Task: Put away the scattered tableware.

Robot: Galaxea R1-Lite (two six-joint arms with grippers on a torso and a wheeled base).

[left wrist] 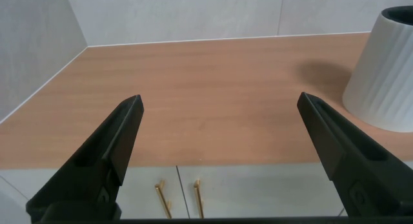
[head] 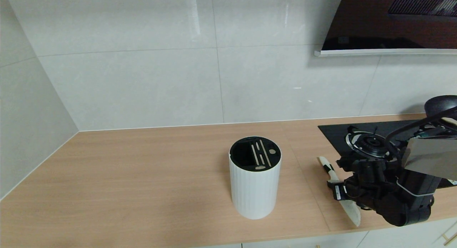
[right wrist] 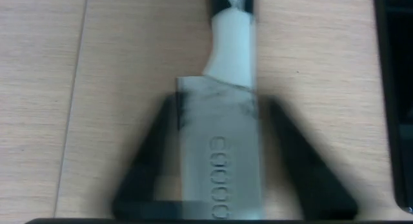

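Observation:
A knife (head: 351,210) with a pale blade and a white and black handle lies flat on the wooden counter at the right, its tip toward the front edge. My right gripper (head: 342,192) sits low over it. In the right wrist view the right gripper (right wrist: 219,104) is partly closed and closing, its fingers (right wrist: 158,153) straddling the knife (right wrist: 219,140) near where blade meets handle. A white ribbed knife holder (head: 254,183) with a black slotted top stands upright mid-counter. My left gripper (left wrist: 219,100) hangs open and empty before the counter's front edge, left of the holder (left wrist: 384,75).
A black gas hob (head: 367,142) with a burner lies just behind the knife at the right, under a dark range hood (head: 389,23). Tiled walls close the back and left. Cabinet doors with gold handles (left wrist: 161,198) sit below the counter edge. Bare counter (head: 142,176) stretches left of the holder.

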